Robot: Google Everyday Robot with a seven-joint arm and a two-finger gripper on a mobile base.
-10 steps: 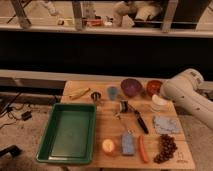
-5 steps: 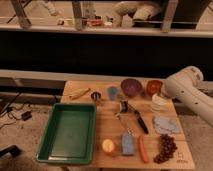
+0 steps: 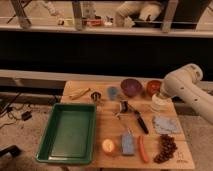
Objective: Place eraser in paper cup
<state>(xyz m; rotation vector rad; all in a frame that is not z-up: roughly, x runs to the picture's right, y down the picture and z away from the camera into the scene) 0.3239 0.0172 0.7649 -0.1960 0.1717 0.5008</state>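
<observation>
The paper cup (image 3: 158, 104) is short, wide and white. It stands at the table's right edge, partly covered by my white arm (image 3: 179, 84). The arm reaches in from the right and bends down over the cup. My gripper is hidden behind the arm's last link, close above the cup, and it is shut. What it holds, if anything, is hidden. A blue-grey rectangular block (image 3: 127, 144) that looks like the eraser lies near the front edge, between an orange fruit (image 3: 108, 145) and a carrot-like stick (image 3: 143, 148).
A green tray (image 3: 52, 148) fills the left half of the wooden table (image 3: 109, 123). Along the back lie a banana (image 3: 80, 93), a metal cup (image 3: 96, 96), a small blue-grey cup (image 3: 113, 92), a purple bowl (image 3: 131, 87) and an orange bowl (image 3: 153, 87). A black tool (image 3: 140, 121), a grey cloth (image 3: 165, 125) and grapes (image 3: 165, 148) lie right of centre.
My arm has swung a little to the left and now covers more of the paper cup. Nothing on the table has moved.
</observation>
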